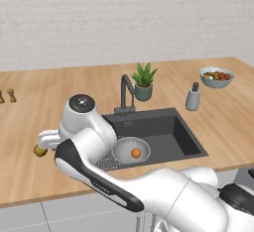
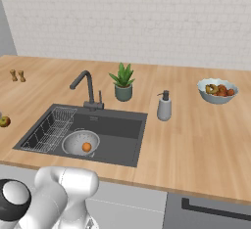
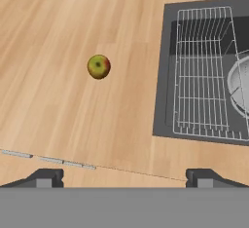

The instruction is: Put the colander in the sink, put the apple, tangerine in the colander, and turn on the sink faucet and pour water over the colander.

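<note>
A light wooden counter (image 2: 196,140) runs across the frames below a white brick wall (image 2: 147,17).

In the hand view, the gripper (image 3: 124,177) sits at the bottom edge with its fingertips (image 3: 46,177) spread wide and nothing between them. The apple (image 3: 98,66) lies on bare wood at centre left, yellow-green with a red blush, well apart from the fingertips. The sink (image 3: 165,76) occupies the right side, with the wire rack (image 3: 202,71) inside it.

In the right base view, the colander (image 2: 78,141) stands in the sink at lower left, pale and perforated, with the tangerine (image 2: 87,147) inside. Behind the basin stand the faucet (image 2: 88,91), a potted plant (image 2: 123,82) and a soap dispenser (image 2: 164,106). A fruit bowl (image 2: 217,91) sits at the right, and two small shakers (image 2: 17,75) at upper left.
</note>
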